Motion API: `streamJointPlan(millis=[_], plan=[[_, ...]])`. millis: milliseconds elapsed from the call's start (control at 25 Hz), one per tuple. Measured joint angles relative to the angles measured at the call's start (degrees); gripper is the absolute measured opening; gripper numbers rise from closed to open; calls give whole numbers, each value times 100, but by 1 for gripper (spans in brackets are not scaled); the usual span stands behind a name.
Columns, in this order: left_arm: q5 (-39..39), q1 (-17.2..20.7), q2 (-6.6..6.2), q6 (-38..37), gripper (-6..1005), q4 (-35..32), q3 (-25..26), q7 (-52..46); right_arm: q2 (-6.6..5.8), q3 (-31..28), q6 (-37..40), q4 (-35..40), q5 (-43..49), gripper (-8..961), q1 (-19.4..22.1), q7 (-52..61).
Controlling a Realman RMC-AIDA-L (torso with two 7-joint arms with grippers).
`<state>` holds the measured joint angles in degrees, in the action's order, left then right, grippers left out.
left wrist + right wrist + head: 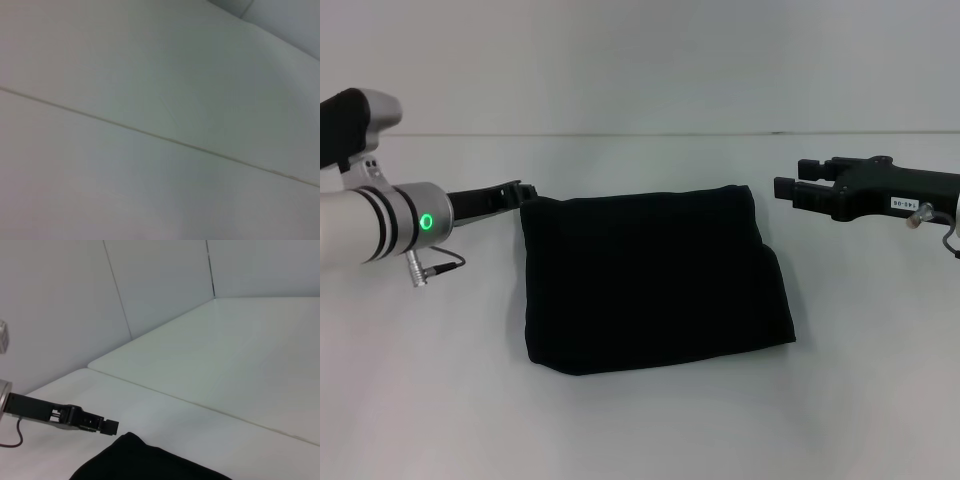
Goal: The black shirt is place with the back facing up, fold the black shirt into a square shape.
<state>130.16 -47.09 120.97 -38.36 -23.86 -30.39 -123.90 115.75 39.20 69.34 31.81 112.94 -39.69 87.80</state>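
Black shirt (655, 280) lying folded into rough square at centre of white bench (640, 420). My left hand (525, 190) hovering at shirt's 10 o'clock corner, just beside cloth, gripping nothing; can't tell how far open. My right hand (786, 190) hanging at shirt's 2 o'clock, apart from cloth, fingers parted, empty.

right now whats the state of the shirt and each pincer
plain matte black cloth shirt: folded into a rough square, lying flat on the white table, no pincer holding it
left pincer: at the shirt's far left corner, how far open it is and whether it touches the cloth cannot be told
right pincer: open, clear of the shirt beside its far right corner, holding nothing
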Motion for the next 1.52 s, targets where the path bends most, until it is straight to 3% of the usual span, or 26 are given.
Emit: streamJointPlan(millis=[200,440,640,760,1200,1520], plan=[[29,20,4,38,206,65,-25,-110,0,7,0,0,0,558,-7,0],[33,-20,7,-29,422,183,-185,-177,0,56,1,0,0,559,-16,0],[19,-30,14,-217,668,161,-253,-186,0,67,1,0,0,561,-15,0],[19,-38,14,-283,885,147,-256,-182,0,70,1,0,0,562,-13,0],[0,-2,22,-263,859,127,-255,137,0,78,2,0,0,566,20,0],[28,-29,23,-252,536,144,-257,168,8,79,7,1,0,568,29,0]])
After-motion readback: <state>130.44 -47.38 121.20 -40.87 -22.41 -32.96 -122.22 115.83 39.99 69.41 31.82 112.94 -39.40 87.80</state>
